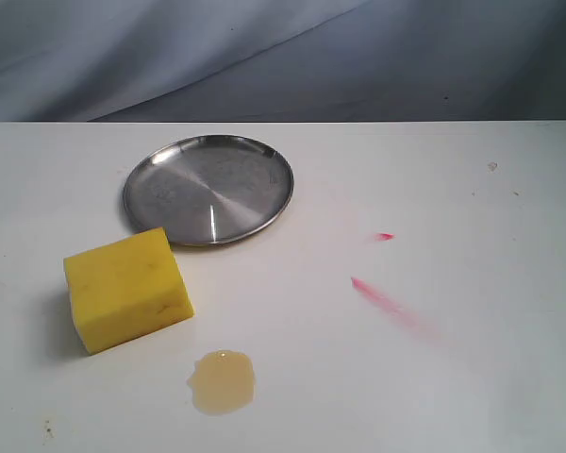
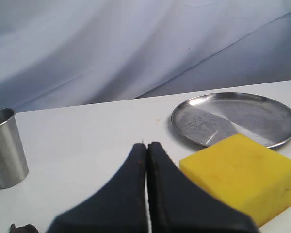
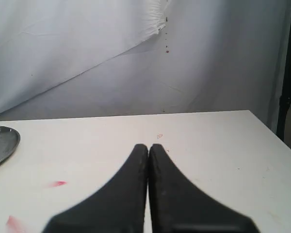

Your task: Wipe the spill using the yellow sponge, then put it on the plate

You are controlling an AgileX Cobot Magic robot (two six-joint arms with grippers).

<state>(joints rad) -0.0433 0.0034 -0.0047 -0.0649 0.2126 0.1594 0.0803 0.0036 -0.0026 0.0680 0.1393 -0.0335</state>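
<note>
Both sets of jaws are pressed together w/ nothing between them: your left gripper [image 2: 146,145] has its dark fingers meeting tip to tip, and your right gripper [image 3: 148,146] looks the same. In the ext. view the yellow sponge [image 1: 127,288] sits flat on the white table [image 1: 509,330], just beside the plate [image 1: 208,189] at its front-left rim; you can't tell whether they touch. The plate holds nothing. The spill [image 1: 223,380], an amber puddle w/ a glossy edge, lies in front of the sponge toward its right corner, close but w/ a strip of dry table between. Pink streaks [image 1: 387,302] mark the table right of the plate, well apart from the spill. Your left wrist cam has the sponge close by the fingertips w/ the plate behind it, and a steel cup [image 2: 7,148] upright on the opposite side of the fingers. Your right wrist cam catches only the plate's edge and the pink marks.
</note>
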